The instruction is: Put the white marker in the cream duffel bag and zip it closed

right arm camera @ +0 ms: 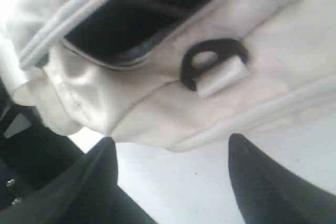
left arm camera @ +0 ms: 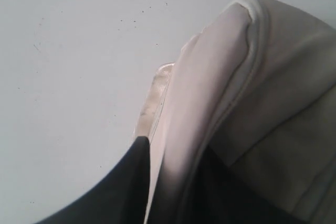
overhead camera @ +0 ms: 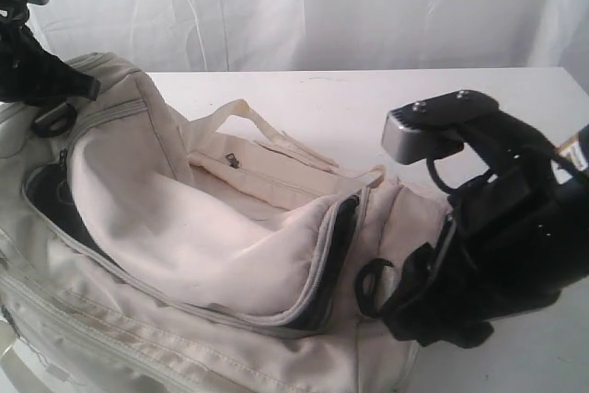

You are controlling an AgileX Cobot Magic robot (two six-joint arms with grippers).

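The cream duffel bag (overhead camera: 212,227) lies across the white table, its top zipper gaping and black lining (overhead camera: 333,260) showing. My left gripper (overhead camera: 66,89) is at the bag's far left end; in the left wrist view a fold of the bag (left arm camera: 273,77) runs between the dark fingers (left arm camera: 126,187) of the left gripper (left arm camera: 173,182), which is part open. My right gripper (overhead camera: 405,308) sits at the bag's right end by a black strap ring (right arm camera: 210,51). The right gripper (right arm camera: 170,148) is open with bare table between its fingers, just short of the bag (right arm camera: 173,108). The white marker is out of view.
The table (overhead camera: 368,98) stretches behind and to the right of the bag. A white curtain (overhead camera: 322,6) hangs at the back. Pale webbing handles (overhead camera: 248,117) lie on the bag's far side. Another black ring (overhead camera: 55,120) sits below the left gripper.
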